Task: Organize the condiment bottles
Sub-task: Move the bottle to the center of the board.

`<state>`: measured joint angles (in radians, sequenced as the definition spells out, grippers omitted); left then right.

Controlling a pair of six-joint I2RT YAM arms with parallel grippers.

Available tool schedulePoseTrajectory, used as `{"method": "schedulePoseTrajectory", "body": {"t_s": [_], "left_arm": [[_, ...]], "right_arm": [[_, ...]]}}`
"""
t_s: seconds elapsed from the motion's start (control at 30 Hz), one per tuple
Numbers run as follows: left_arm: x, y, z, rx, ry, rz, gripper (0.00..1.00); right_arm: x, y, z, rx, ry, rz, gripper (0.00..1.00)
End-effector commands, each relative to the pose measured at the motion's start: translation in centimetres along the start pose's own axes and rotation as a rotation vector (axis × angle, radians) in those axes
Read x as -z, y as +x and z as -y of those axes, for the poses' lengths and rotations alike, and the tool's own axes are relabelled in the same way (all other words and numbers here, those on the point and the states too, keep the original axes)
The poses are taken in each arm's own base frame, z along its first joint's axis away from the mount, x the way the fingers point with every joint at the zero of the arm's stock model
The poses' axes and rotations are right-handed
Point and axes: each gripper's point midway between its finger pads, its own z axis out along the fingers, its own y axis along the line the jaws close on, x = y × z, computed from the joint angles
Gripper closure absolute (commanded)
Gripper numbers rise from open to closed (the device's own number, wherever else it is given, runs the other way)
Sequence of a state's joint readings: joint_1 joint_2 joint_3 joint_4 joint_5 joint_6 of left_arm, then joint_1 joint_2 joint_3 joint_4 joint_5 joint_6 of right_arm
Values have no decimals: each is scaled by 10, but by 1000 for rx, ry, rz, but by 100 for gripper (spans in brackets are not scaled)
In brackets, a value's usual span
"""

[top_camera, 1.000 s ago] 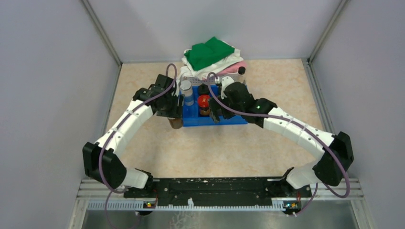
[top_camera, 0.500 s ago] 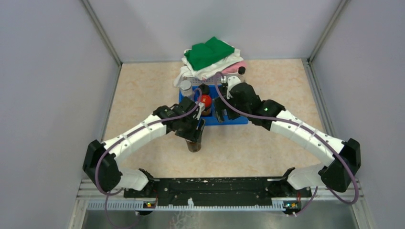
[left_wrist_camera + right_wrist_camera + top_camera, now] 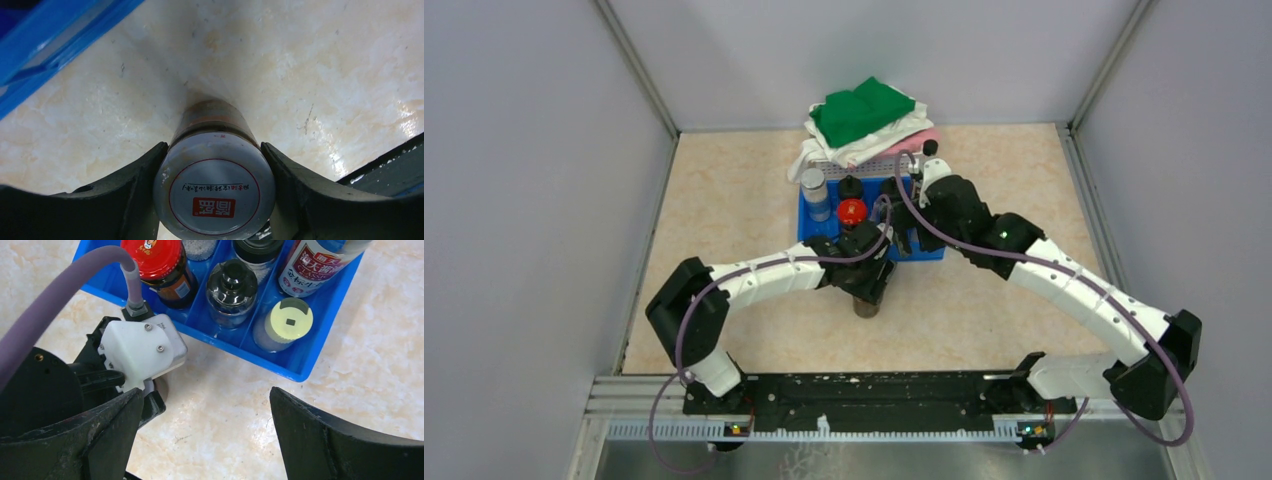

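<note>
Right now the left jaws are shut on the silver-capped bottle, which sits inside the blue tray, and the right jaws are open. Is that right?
Not quite: the silver-capped bottle is outside the blue tray, over the bare table on its near side, as the left wrist view shows. The left jaws are shut on it and the right jaws are open.

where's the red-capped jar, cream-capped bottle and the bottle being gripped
red-capped jar (image 3: 150, 257), right wrist view, its lid
cream-capped bottle (image 3: 288, 320), right wrist view, its cap
gripped bottle (image 3: 215, 192), left wrist view, its cap
</note>
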<state>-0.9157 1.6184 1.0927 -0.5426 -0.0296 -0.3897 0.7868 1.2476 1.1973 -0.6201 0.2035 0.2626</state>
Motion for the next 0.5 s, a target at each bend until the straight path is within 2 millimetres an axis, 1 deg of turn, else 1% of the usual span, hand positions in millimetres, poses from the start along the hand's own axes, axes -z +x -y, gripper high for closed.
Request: {"method": "schedulePoseTrajectory", "body": {"t_s": [0.0,0.2,0.23,0.33,0.47], "left_arm": [[-15,-31,14,-56,28,102,62],[-26,-34,21,-121,61,78,62],[-27,-32,27,-139,94,62,62],[-30,-23,31,-184,127,-4,62],[-27,-4,28,-224,138,-85,62]], "right_arm": [[15,-13,6,1,3,65,4],[17,-9,13,2,19,69,4],[17,-9,14,2,20,69,4],[18,-6,16,7,24,67,4],[24,-9,19,20,32,75,4]]}}
